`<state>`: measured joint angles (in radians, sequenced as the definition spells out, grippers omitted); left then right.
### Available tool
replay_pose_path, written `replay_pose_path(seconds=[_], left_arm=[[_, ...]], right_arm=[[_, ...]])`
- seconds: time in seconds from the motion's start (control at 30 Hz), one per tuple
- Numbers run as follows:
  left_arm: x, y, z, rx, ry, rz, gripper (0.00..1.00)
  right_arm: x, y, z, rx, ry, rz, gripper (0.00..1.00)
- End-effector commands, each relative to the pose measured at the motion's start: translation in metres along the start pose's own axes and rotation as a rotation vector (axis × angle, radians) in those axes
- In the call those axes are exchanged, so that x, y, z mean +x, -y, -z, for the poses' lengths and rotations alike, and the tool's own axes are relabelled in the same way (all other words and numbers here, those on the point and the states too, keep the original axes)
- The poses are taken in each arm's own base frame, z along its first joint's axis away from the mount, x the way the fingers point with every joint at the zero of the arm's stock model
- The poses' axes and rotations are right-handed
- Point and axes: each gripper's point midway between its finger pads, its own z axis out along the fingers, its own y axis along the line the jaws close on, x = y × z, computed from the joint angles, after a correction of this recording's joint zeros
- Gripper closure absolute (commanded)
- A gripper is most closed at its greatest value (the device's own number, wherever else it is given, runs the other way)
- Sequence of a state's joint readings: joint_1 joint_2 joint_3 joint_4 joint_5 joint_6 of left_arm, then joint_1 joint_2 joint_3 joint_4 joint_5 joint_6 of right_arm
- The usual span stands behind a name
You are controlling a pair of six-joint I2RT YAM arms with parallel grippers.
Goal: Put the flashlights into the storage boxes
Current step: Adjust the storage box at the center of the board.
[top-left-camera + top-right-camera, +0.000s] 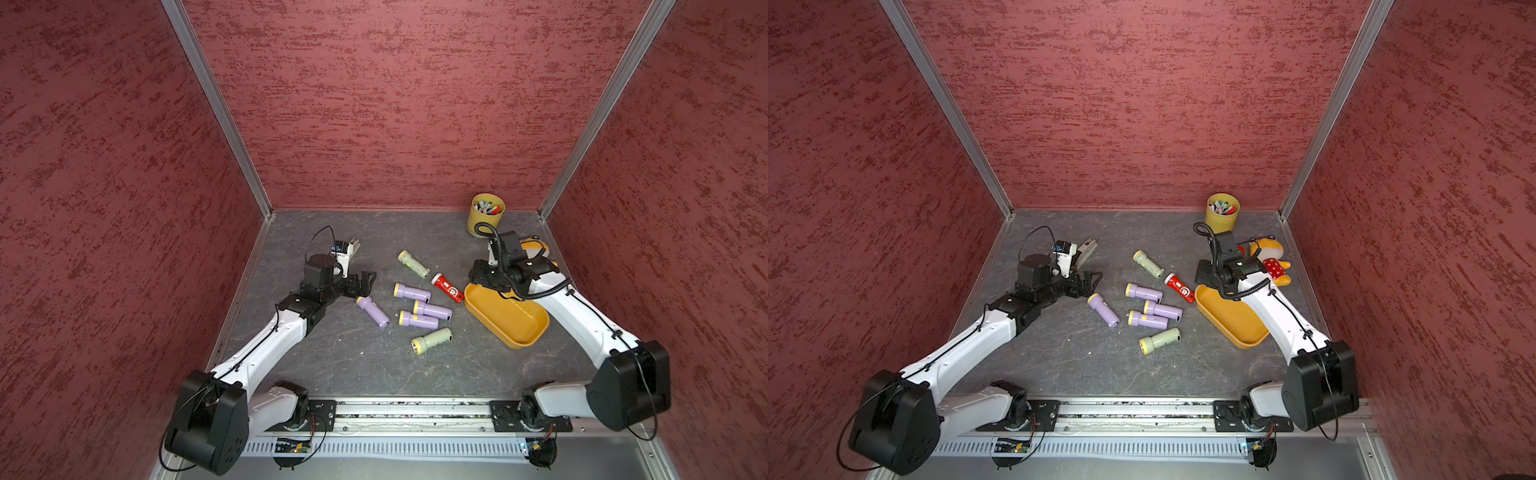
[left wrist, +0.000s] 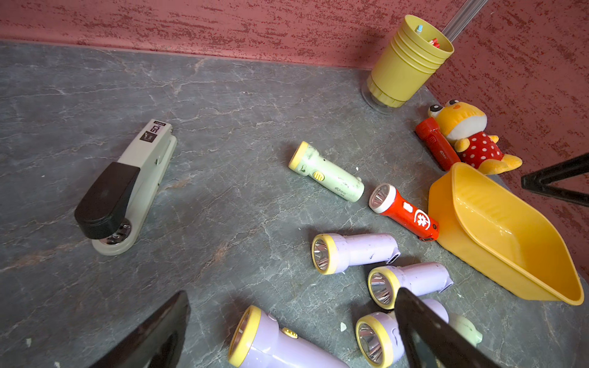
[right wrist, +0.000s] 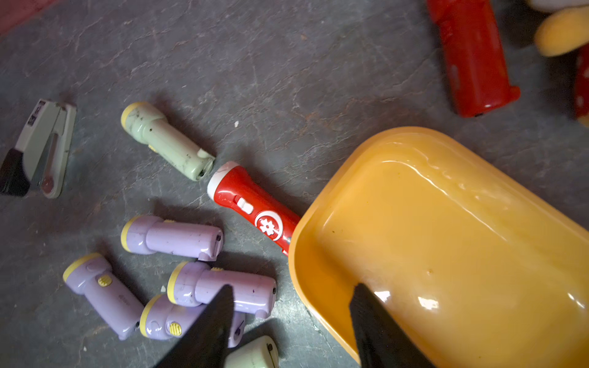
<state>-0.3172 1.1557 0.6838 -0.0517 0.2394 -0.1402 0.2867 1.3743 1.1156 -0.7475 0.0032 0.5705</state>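
Status: the tray (image 1: 509,320) is empty and every flashlight I can see lies on the tabletop (image 1: 353,365). My read is that we're at the first pick.

My right tool (image 3: 293,286) has its jaws apart with nothing between them. It hangs over the tray's end nearest the pile, right of centre in both top views. My left tool (image 2: 290,296) is also released, jaws wide. It sits over the lone lilac flashlight (image 2: 264,341) at the bottom of the left wrist view, which lies flat and ungripped.

Layout in a top view:
- The lilac cluster (image 1: 432,309) of three is mid-frame.
- One green flashlight (image 1: 413,264) is above the cluster.
- The second green flashlight (image 1: 430,340) is below it.
- The red flashlight (image 3: 255,207) has its tail touching the tray's corner.
- The second red flashlight (image 3: 471,60) lies beside the plush toy (image 2: 468,137). It's at the upper right of the right wrist view and largely hidden behind my right arm from above.

Next, as I judge it:
- Right tool takes the red flashlight at the tray. It should slide off the rim toward frame-left, turn the jaws across the barrel and come down near the switch. The tail looks too tight against the tray wall for a finger.
- Left tool can drop and close on the lone lilac flashlight, but its carry to the tray crosses the pile.
- The stapler (image 2: 127,184) and pen cup (image 2: 408,60) aren't part of the job.
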Motion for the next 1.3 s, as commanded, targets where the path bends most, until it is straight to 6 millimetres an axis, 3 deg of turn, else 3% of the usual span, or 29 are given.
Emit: replay_pose_path(seconds=[0.0,0.17,0.43,0.87,1.0,1.27], left_arm=[[-0.011,0.003,0.001,0.010,0.021,-0.045,0.00],[-0.009,0.005,-0.002,0.026,0.024,-0.053,0.00],[-0.005,0.006,-0.002,0.044,0.029,-0.041,0.00],[0.000,0.001,-0.006,0.038,0.018,-0.032,0.00],[0.002,-0.001,-0.007,0.032,0.013,-0.028,0.00],[0.000,-0.008,-0.007,0.006,0.006,-0.032,0.00]], right_arm=[[-0.012,0.020,-0.002,0.100,0.069,-0.285,0.33],[-0.011,0.044,-0.025,0.230,0.082,-0.511,0.30],[-0.012,0.020,-0.067,0.137,0.009,-0.580,0.35],[-0.015,0.011,-0.103,0.155,-0.075,-0.377,0.44],[-0.013,0.011,-0.105,0.153,-0.091,-0.319,0.51],[0.009,0.007,-0.098,0.119,-0.163,-0.162,0.69]])
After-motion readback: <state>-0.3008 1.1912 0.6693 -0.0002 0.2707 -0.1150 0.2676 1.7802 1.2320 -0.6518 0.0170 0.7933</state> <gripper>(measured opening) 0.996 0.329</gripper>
